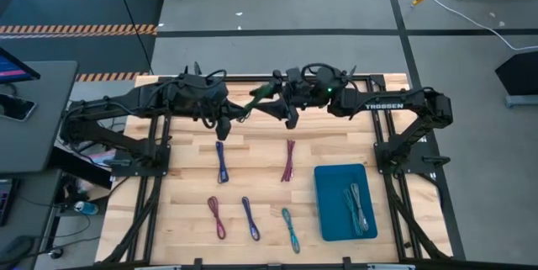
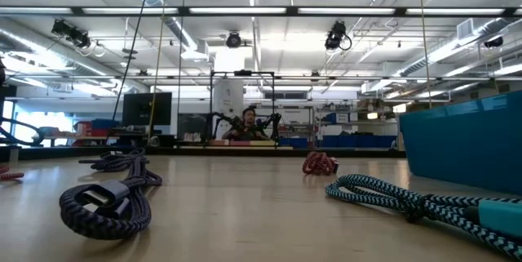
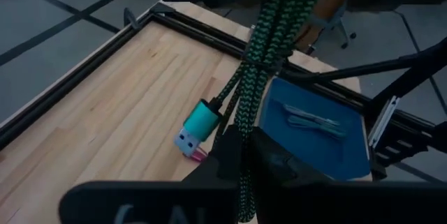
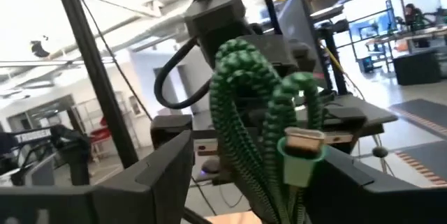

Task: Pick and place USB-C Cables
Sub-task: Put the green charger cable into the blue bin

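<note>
High view shows us the green cable [image 1: 259,95] near top centre, strung between both arms: left gripper [image 1: 227,124] fingers shut on it, right gripper [image 1: 282,102] fingers spread wide around its other end, blue tray [image 1: 326,219] lower right.

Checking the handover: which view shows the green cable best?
The right wrist view: the green cable fills the frame, plug visible, between open end effector fingers. The left wrist view shows it clamped, the high view only a small patch, the low view nothing.
</note>
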You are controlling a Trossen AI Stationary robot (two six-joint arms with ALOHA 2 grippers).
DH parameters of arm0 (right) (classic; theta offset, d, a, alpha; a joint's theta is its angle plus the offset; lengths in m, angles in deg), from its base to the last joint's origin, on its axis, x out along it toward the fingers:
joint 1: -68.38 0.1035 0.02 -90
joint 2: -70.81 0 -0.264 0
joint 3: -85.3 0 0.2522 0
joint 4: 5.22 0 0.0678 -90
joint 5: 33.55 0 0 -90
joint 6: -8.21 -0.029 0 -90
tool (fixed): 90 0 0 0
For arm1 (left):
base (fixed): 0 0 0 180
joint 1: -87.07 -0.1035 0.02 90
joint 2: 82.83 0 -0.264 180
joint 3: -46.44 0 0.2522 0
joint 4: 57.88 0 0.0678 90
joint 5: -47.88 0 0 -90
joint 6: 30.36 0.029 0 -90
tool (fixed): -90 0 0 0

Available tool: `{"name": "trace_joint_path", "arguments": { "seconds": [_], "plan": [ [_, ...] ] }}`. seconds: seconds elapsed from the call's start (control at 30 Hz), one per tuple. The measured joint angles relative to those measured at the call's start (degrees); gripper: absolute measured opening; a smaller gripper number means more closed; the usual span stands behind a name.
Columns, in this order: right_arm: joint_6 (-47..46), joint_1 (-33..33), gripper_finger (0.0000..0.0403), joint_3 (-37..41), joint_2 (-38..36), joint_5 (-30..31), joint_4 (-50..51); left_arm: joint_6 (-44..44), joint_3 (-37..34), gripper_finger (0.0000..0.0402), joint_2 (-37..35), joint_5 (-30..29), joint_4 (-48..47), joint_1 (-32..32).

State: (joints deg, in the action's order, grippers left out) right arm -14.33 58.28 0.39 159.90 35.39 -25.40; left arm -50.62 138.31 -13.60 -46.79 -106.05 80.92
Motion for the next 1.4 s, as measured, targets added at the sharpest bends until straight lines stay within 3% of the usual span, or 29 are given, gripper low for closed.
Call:
{"name": "trace_joint_path", "arguments": {
  "seconds": [0.33,0.4,0.53,0.6,0.77,0.97,1.1,1.2,1.4],
  "plan": [
    [-0.24,-0.69,0.022,-0.02,-0.01,-0.74,0.81,-1.1,0.0,0.0013,0.2,-0.39,0.37,-0.01],
    [-0.24,-0.98,0.0186,-0.02,-0.01,-1.07,1.45,-1.63,0.0,0.0013,0.2,-0.35,0.37,-0.01],
    [-0.18,-1.56,0.0059,-0.04,-0.03,-1.63,1.84,-1.59,0.0,0.0035,0.2,0.01,1.23,0.05],
    [0.09,-2.27,0.0023,-0.07,-0.05,-2.59,1.92,-1.53,0.0,0.0052,0.2,0.2,2.09,0.05],
    [0.14,-3.42,0.0022,-0.07,-0.01,-3.42,4.54,1.35,0.02,0.0075,0.09,3.41,8.4,-0.08],
    [0.49,-6.06,0.0022,-0.07,-0.1,-4.92,11.8,3.59,0.09,0.0071,-1.52,13.77,14.43,-0.01],
    [0.23,-7.51,0.0022,-0.04,-2.7,-10.54,23.46,4.54,0.09,0.0064,-3.22,15.5,10.94,-0.01],
    [0.91,-7.71,0.0022,-0.04,-6.78,-12.54,37.79,4.28,0.11,0.0054,-4.16,11.8,6.93,-0.27],
    [-3.8,-3.66,0.0022,-0.04,-16.47,-7.29,69.21,4.07,0.0,0.0043,-4.42,5.26,1.5,-0.56]
  ]
}}
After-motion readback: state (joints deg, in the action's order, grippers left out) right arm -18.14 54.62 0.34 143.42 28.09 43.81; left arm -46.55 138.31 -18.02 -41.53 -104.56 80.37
